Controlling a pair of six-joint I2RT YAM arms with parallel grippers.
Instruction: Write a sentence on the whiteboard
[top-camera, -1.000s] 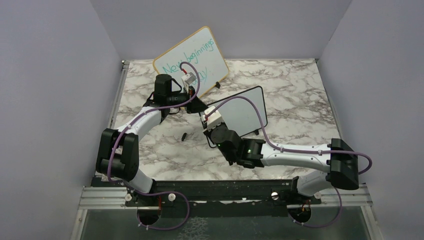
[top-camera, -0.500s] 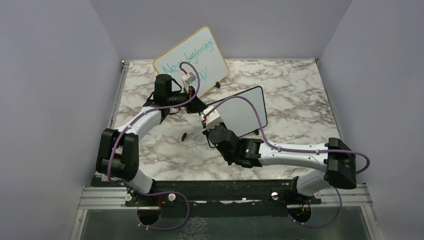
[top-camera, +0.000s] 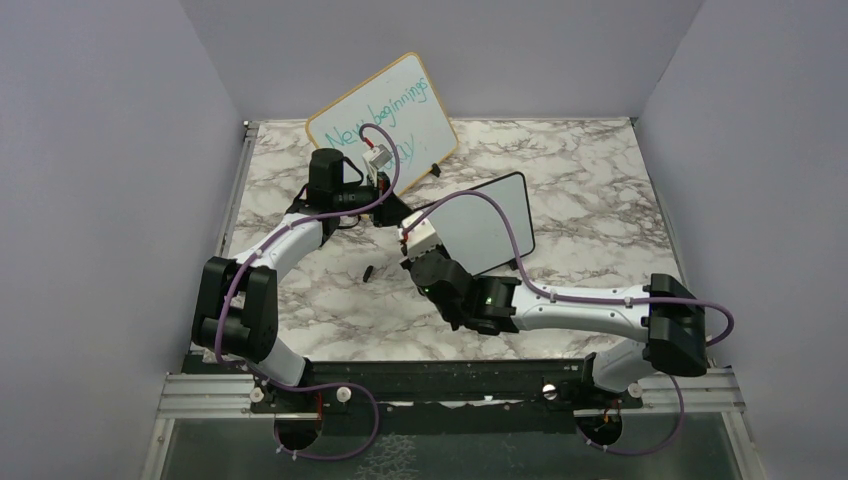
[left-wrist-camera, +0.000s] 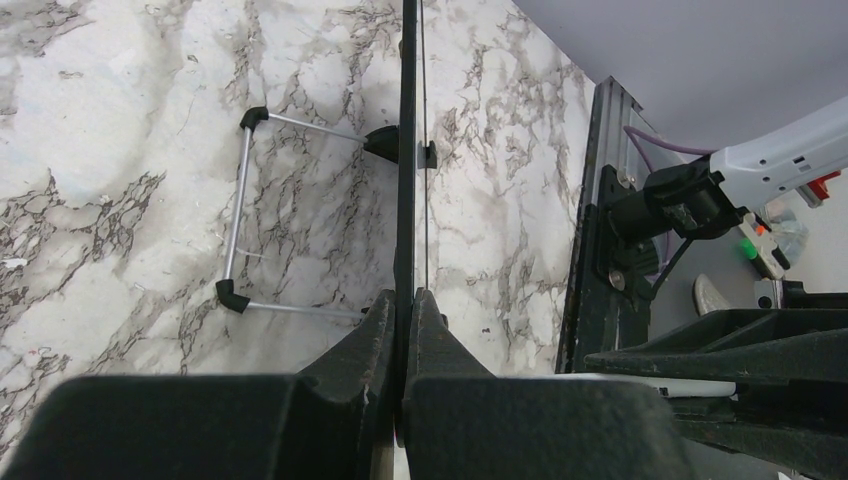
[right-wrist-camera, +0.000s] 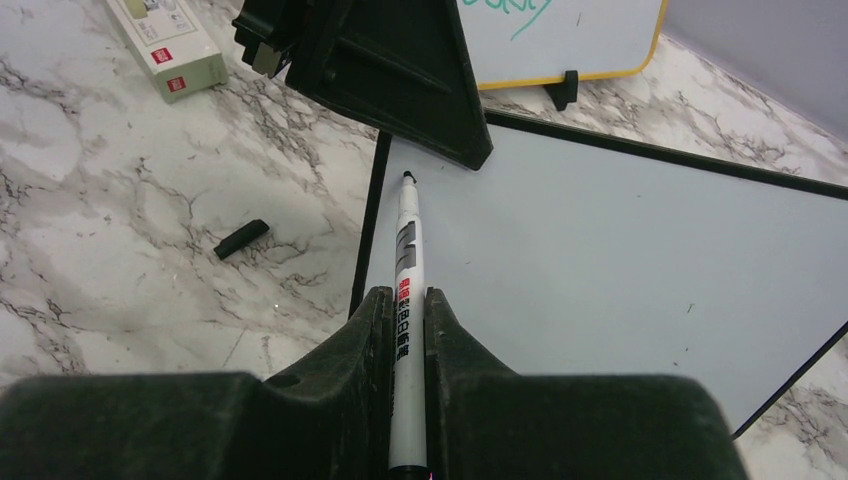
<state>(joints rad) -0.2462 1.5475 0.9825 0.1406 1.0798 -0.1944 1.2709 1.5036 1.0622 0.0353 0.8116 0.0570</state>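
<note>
Right gripper (right-wrist-camera: 407, 297) shifted left — whiteboard (right-wrist-camera: 620, 240) edge inside left gripper (left-wrist-camera: 403, 300).

- on the yellow-framed board (top-camera: 385, 120) behind the whiteboard (top-camera: 485, 225), i read teal handwriting: "new beginnings"; the line below it is partly hidden.
- on the marker (right-wrist-camera: 405, 260) over the whiteboard's left edge: a red and grey label, too small for me to read.
- on the pale box (right-wrist-camera: 165, 40) left of the whiteboard: red marks, unreadable.

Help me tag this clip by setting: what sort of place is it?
Probably a robotics lab test cell: a marble-patterned table boxed in by plain grey walls, with robot arms bolted to a metal rail at its near edge.
</note>
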